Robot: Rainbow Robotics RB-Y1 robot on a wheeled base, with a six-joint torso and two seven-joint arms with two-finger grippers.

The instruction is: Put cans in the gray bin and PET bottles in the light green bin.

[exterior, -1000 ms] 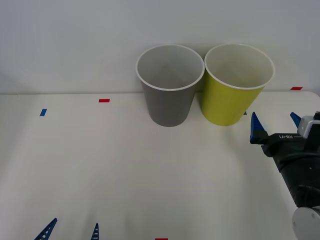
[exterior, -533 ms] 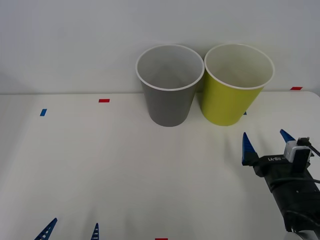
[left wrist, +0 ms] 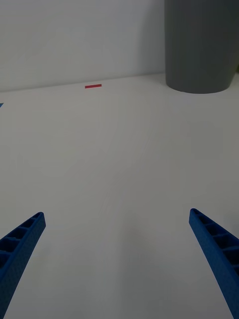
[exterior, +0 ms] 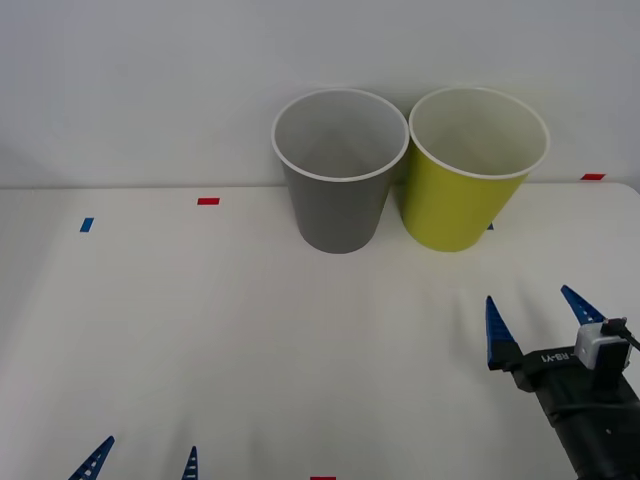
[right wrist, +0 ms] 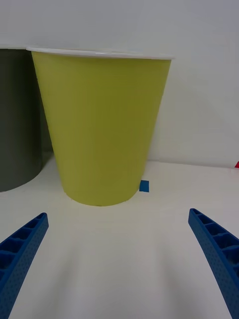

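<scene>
White table top spreads wide and flat, and a plain pale wall stands behind it. Small marks of tape sit on the table. Well to the left of the tall gray cup-shaped bin there is a little blue tape mark, and nearer to the gray bin a little red tape mark.

Near the front edge, far left of the gray bin, the left gripper pokes in with its two blue ribbed fingers spread wide apart. It has nothing in it.

The gray bin stands upright at the back of the table, close to the wall. It has a white rim and a pale inside. I cannot see anything inside it from here.

Just to the right of the gray bin, almost touching it, stands the tall yellow-green cup-shaped bin, also upright with a white rim.

Farther right and toward the front, the right gripper hangs over the table. Its blue fingers are spread wide and hold nothing. It points at the yellow-green bin.

A red tape mark sits at the far right.
</scene>
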